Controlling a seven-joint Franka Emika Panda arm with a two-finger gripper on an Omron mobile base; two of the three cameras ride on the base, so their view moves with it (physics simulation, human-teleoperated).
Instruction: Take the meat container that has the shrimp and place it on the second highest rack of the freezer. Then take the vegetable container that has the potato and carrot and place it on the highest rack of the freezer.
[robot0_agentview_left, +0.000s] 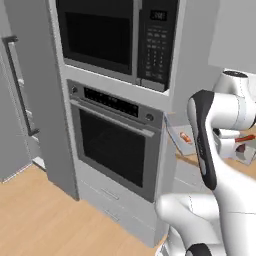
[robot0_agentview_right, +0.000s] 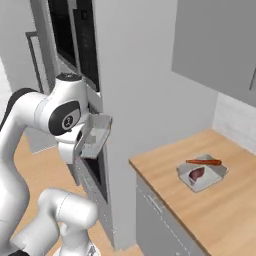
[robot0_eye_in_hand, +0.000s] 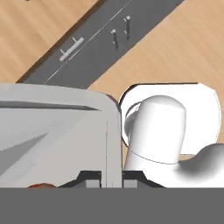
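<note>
The gripper was closed on the rim of the meat container, lifted in front of the oven; the shrimp lay just left of the fingertips. Well to the gripper's right, the vegetable container rested on the counter, holding the potato and carrot.

We see the black-fronted microwave stacked over the black glass-door oven in a grey cabinet column. Far left: tall grey freezer with its long dark vertical bar handle. Right edge, behind the white arm: wooden counter, a shallow grey tray showing an orange-red piece. Light wood floor below.
</note>
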